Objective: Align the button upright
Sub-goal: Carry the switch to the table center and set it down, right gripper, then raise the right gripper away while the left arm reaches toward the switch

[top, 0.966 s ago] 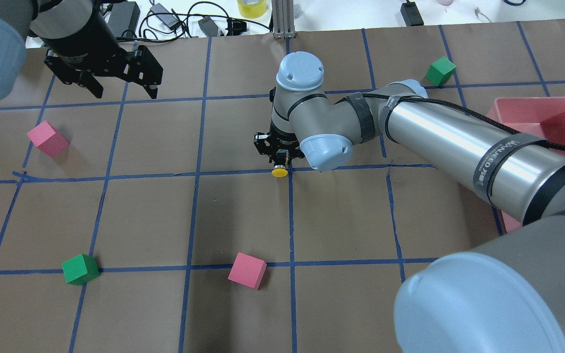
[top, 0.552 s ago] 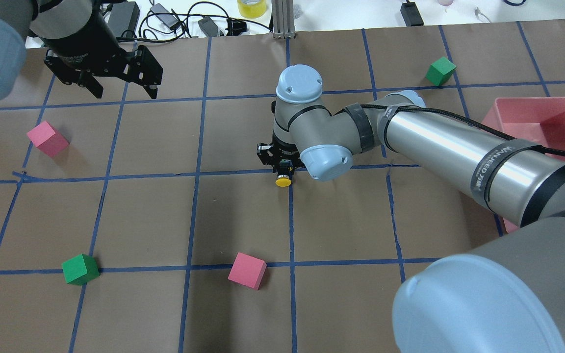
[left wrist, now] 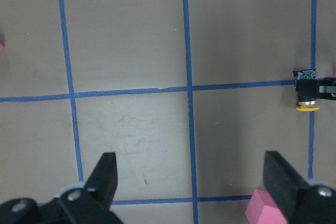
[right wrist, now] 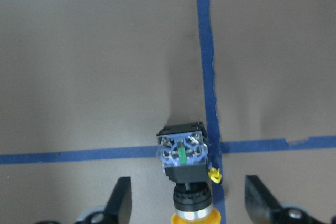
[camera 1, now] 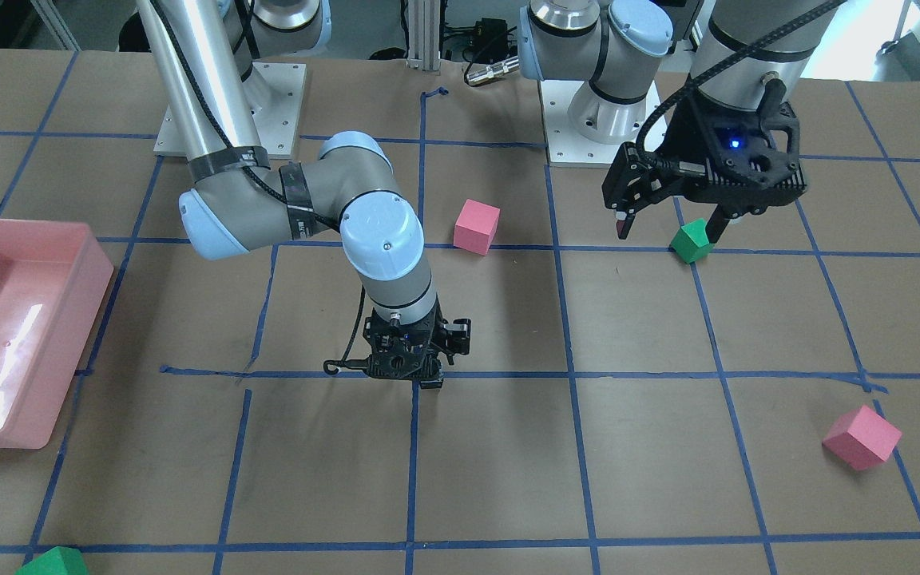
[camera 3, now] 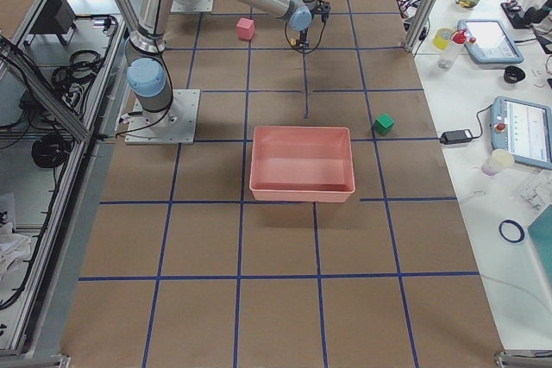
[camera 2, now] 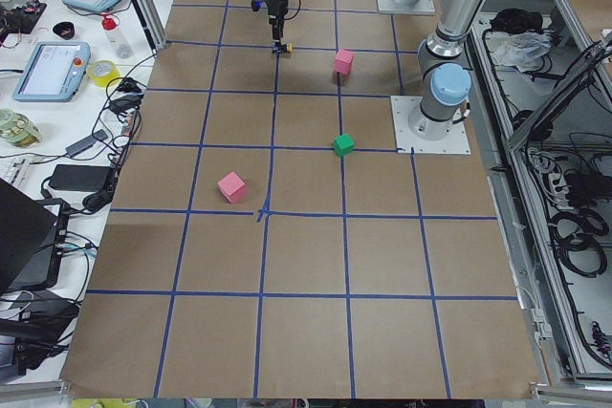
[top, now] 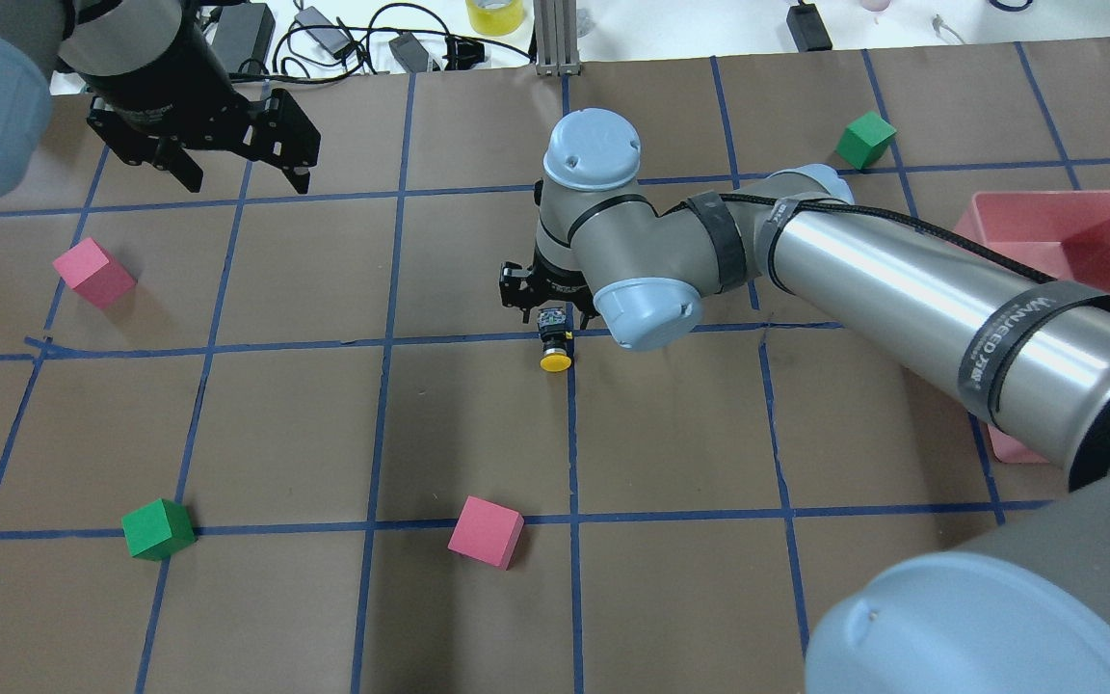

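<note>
While the button (right wrist: 184,153) lies on its side at the tape crossing (right wrist: 212,145), cap toward 6 o'clock, the right gripper (right wrist: 189,192) rises above it, opening after letting it go, empty (no contact); an off-centre pinch could roll it. Left gripper (top: 247,181) beyond: spread, empty.

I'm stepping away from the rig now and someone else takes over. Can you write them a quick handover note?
Right gripper: opening, just above the button, rising away after releasing it, not touching.
Left gripper: open, empty, hovering off to the robot's left.
Button: lying on its side at a crossing of blue tape lines, yellow cap toward the robot.
Done: nothing final; the button is not upright.
Left: probably move the right gripper away, leaving the button lying there.
</note>
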Action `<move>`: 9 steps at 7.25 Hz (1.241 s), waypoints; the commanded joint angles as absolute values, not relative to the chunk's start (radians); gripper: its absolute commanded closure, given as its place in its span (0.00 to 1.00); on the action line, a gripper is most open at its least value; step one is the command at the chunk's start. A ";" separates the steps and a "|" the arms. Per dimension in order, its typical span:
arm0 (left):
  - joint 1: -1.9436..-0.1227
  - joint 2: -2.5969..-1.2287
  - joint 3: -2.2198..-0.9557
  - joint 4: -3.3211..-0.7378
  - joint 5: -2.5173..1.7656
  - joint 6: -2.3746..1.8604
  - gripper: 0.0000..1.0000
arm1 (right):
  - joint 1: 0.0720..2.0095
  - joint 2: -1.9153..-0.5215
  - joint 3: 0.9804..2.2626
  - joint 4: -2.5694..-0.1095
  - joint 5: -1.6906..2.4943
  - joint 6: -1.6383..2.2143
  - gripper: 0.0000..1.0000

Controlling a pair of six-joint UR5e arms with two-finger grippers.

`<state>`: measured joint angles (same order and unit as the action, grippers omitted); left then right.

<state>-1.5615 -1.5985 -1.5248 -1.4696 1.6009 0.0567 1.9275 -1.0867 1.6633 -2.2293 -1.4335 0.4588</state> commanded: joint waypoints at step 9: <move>-1.610 -1.456 -2.107 -0.675 1.604 0.034 0.00 | 1.555 -1.578 1.505 -1.511 -1.574 -0.152 0.00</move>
